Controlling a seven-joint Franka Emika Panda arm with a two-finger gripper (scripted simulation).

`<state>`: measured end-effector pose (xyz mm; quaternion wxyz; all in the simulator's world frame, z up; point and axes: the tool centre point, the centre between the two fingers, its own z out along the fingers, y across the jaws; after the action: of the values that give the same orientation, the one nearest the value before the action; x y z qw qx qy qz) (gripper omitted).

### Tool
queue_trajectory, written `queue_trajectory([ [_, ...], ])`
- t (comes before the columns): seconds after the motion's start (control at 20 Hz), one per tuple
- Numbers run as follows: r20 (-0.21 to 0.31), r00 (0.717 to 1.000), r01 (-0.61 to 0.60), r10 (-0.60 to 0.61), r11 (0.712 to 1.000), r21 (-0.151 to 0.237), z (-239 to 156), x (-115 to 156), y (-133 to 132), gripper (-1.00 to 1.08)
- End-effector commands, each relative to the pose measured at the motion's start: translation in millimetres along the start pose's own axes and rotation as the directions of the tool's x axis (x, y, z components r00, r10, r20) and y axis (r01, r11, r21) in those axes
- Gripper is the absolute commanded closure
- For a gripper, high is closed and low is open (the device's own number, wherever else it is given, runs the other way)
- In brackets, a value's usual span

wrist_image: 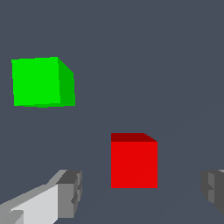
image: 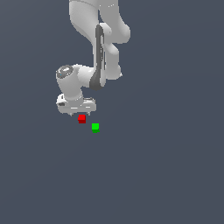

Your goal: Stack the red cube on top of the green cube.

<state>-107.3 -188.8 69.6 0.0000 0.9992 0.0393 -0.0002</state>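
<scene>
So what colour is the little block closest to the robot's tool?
Red. The red cube shows best in the wrist view, between the open tool's fingers.

Counting up: two cubes in all. One red cube (image: pixel 82 118), one green cube (image: pixel 95 127), and the wrist view agrees, showing one of each colour. One arm (image: pixel 98 48) comes down from the top of the exterior view, ending in one gripper (image: pixel 77 113). The wrist view catches two grey fingers (wrist_image: pixel 70 192), one on either side of the frame.
</scene>
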Motion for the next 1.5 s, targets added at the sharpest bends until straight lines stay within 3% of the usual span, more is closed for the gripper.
queue_trajectory([
  [0.0, 0.0, 1.0, 0.0, 0.0, 1.0, 0.0, 0, 0, 0, -0.92],
  [0.95, 0.0, 1.0, 0.0, 0.0, 1.0, 0.0, 50, 0, -1, -0.92],
  [1.0, 0.0, 1.0, 0.0, 0.0, 1.0, 0.0, 50, 0, -1, 1.08],
  [1.45, 0.0, 1.0, 0.0, 0.0, 1.0, 0.0, 50, 0, -1, 1.08],
])
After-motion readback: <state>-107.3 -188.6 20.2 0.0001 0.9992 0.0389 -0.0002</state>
